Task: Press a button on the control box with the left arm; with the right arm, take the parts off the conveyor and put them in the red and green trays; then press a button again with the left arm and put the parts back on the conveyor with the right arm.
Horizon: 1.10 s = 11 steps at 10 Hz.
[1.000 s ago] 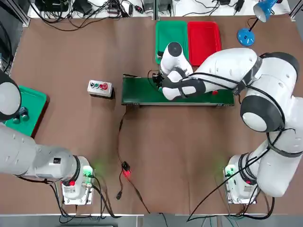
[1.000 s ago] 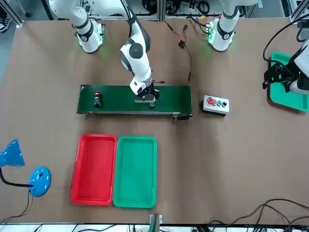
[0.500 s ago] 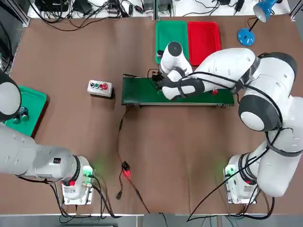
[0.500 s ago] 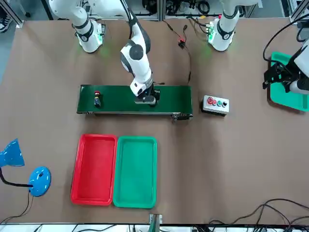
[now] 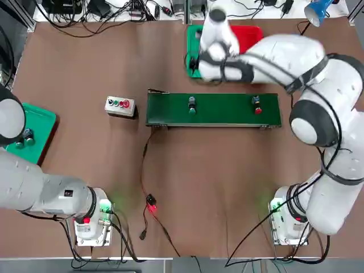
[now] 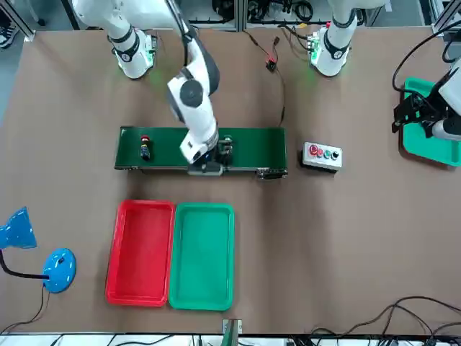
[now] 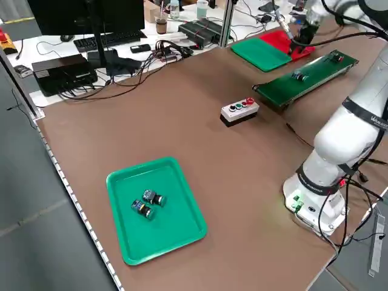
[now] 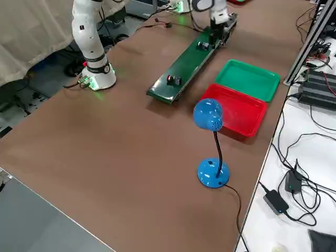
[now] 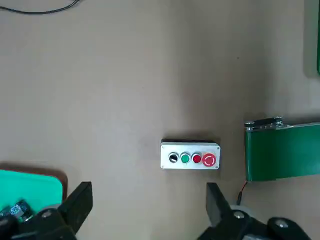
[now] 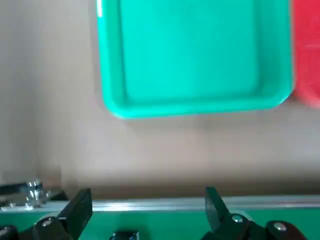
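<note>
A brown tabletop point(image 5: 85, 62) fills the scene, matte and bare over most of its spread. Around it the room is cluttered: cables and power strips lie along the far edge, and in the left side view a monitor point(image 7: 85, 18), a keyboard point(image 7: 103, 41) and black boxes stand on a white bench behind.

The right arm point(image 5: 284, 57) reaches over the far part of the tabletop, its claw point(image 6: 205, 167) above the conveyor's far edge, towards the trays. In its wrist view the two fingers point(image 10: 75, 210) stand wide apart with nothing between them. The left arm point(image 5: 23, 187) is drawn back at the tabletop's left side; its claw point(image 9: 147, 210) is spread open and empty, high above the control box.

The conveyor point(image 5: 227, 116), a long green belt, lies across the middle. Beyond it the green tray point(image 6: 202, 256) and the red tray point(image 6: 140, 252) sit side by side, touching, both with nothing in them. A second green tray point(image 7: 157, 209) lies at the robot's left and holds two small parts point(image 7: 145, 203). A blue lamp point(image 8: 210, 136) stands near the red tray.

The control box point(image 5: 120, 105) sits just left of the conveyor's end, apart from it, with black, green and red buttons in a row. A black cable point(image 5: 149, 187) trails from the belt towards the robot. Two parts rest on the belt: one with a green cap point(image 5: 192, 104) left of centre, one with a red cap point(image 5: 256, 104) near the right end.
</note>
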Motion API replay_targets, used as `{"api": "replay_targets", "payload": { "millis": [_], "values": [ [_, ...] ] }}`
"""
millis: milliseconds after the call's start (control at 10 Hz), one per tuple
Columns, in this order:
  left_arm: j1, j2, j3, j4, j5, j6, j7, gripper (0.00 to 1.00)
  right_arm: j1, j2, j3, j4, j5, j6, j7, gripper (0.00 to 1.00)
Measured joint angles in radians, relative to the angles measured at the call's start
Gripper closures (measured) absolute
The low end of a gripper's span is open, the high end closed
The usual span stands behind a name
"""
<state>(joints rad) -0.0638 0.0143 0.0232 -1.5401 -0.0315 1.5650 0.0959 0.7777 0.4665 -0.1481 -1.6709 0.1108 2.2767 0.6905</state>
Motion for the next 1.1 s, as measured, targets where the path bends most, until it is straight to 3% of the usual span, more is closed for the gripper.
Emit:
{"api": "replay_targets", "payload": {
  "millis": [100, 300, 800, 1100],
  "values": [
    [0.000, 0.000, 0.000, 0.000, 0.000, 0.000, 0.000, 0.00, -0.066, -0.020, -0.003, 0.080, 0.000, -0.101, -0.047, 0.00],
    [0.000, 0.000, 0.000, 0.000, 0.000, 0.000, 0.000, 0.00, -0.199, -0.104, -0.007, 0.145, -0.001, -0.225, -0.137, 0.00],
    [0.000, 0.000, 0.000, 0.000, 0.000, 0.000, 0.000, 0.00, -0.553, -0.398, -0.009, 0.170, -0.004, -0.552, -0.513, 0.00],
    [0.000, 0.000, -0.001, 0.000, 0.000, 0.000, 0.000, 0.00, -0.638, -0.498, -0.008, 0.174, -0.004, -0.683, -0.640, 0.00]
  ]
}}
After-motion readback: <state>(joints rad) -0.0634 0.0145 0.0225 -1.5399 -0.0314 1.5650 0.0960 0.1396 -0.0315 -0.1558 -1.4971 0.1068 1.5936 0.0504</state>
